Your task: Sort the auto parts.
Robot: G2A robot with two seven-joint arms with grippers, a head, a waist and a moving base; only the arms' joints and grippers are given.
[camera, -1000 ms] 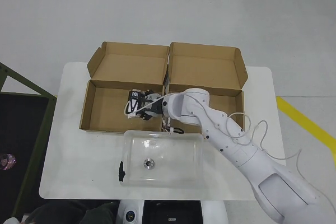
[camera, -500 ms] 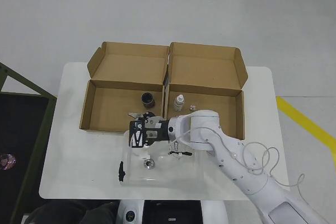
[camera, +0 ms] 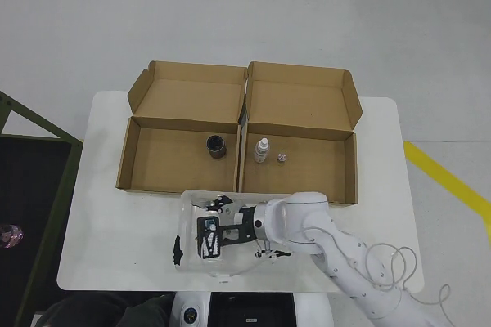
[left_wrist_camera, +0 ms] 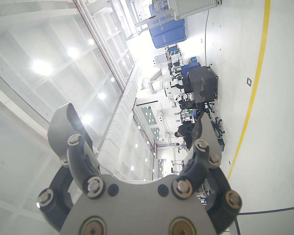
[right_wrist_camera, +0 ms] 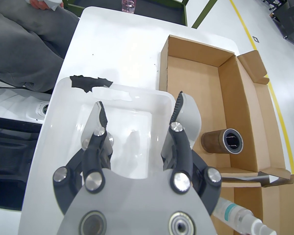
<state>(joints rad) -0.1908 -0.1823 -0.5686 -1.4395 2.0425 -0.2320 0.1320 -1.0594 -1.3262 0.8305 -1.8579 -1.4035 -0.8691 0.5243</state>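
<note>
The right gripper, its fingers spread wide and holding nothing, hangs over the clear plastic bin, while the brown cylindrical bearing stands on its end in the cardboard box just beside the bin.

Matt brown cardboard boxes; a clear, glossy plastic tub; a dull, brownish metal sleeve; a smooth white counter.

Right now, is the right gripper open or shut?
Open: fingers of the right gripper stand well apart above the clear tub, holding nothing.
</note>
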